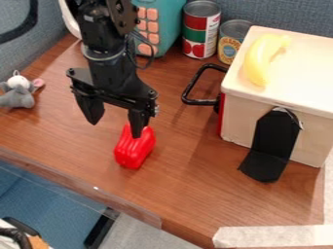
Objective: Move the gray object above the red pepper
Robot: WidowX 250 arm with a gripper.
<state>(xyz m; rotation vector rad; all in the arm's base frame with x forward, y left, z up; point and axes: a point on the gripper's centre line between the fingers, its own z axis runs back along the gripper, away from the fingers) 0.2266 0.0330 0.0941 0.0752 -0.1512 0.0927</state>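
The job is at its opening step, I judge: the gray object, a small plush mouse [17, 96], lies on the desk [78, 146] at the left edge of the frame, not yet picked up. The tool [116, 128] hangs left of the frame's centre with its fingers spread and nothing between them. One fingertip comes down by the upper end of the red pepper [135, 148], which lies on the desk just below; whether the two touch, I can't tell.

The next move calls for the arm to lift clear of the pepper, swing toward the left edge and come down over the mouse with the fingers apart, then close on its gray body. After that it wants carrying back toward the pepper, to the spot just above it in the frame. Lowering the arm where it is now would risk nudging the pepper.

As for how the mouse points, its white head and pink ear are toward the top of the frame and the gray body toward the bottom, so its long axis seems to run roughly up and down the picture, though it's small enough there that I wouldn't swear to the angle. The pepper's long axis slants from upper right to lower left.
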